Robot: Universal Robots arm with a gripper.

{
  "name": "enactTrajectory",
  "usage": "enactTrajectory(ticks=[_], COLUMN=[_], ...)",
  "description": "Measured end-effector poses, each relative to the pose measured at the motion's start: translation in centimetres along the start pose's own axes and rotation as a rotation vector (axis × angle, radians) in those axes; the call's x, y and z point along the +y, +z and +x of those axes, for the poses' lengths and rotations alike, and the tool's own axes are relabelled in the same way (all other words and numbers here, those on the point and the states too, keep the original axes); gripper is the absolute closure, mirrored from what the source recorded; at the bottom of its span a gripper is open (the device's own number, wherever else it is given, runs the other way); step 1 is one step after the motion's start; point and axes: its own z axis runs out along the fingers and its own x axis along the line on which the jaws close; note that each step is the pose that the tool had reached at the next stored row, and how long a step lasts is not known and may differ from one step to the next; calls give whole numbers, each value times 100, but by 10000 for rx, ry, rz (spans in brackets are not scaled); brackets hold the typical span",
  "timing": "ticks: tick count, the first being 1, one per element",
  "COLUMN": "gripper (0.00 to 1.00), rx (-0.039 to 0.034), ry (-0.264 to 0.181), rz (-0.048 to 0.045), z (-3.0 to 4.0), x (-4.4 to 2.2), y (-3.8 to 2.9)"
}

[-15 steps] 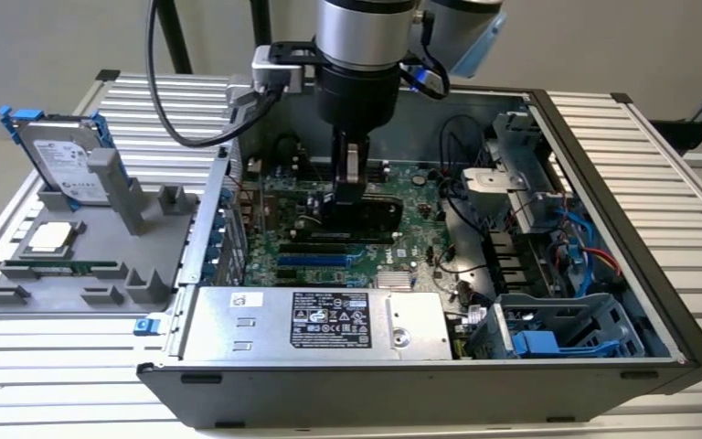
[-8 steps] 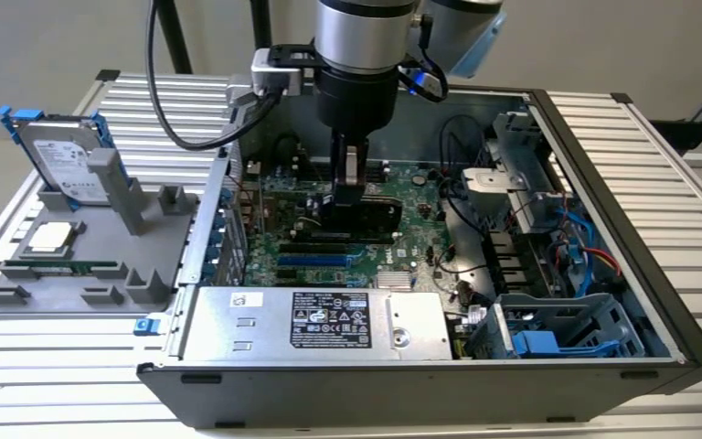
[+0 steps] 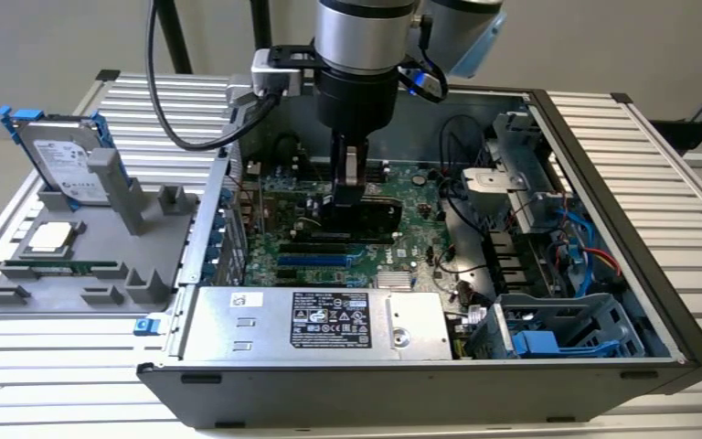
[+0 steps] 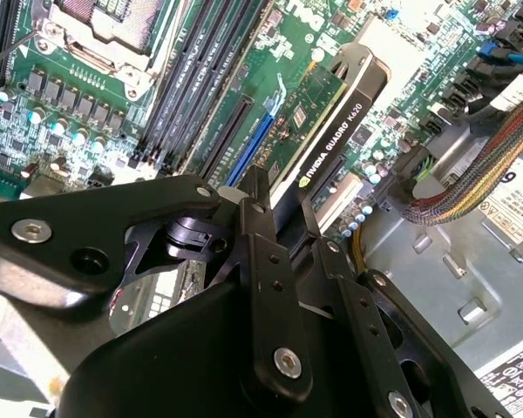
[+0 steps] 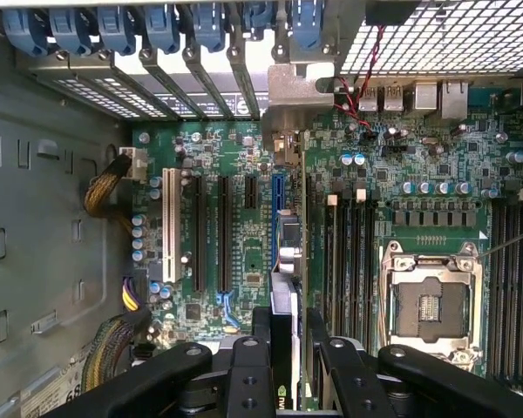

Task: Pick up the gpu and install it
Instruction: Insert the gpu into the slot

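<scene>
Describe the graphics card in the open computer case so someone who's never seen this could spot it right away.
Look inside the open grey computer case, at the green motherboard in its middle. Directly under the robot's black hand stands the gpu: a small flat card, black cooler on one face, held on edge over the long slots. Unlike the bare slots beside it, it is clamped between the hand's fingers.

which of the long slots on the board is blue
The blue slot, directly under the gpu held in the fingers; the neighbouring slots are black or white.

A ribbed metal table (image 3: 680,174) carries an open computer case (image 3: 424,384) and, just beside it, a grey holder tray (image 3: 143,283) (parts stand in it).
</scene>
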Motion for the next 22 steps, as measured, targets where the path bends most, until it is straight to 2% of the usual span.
enactTrajectory(ticks=[4, 11, 17, 22], gripper=[100, 100, 100, 100], rx=[4, 3, 3, 4], ry=[1, 3, 5, 4], rz=[-2, 42, 51, 50], z=[-2, -6, -3, 37], x=[14, 117, 197, 211], y=[25, 104, 142, 173])
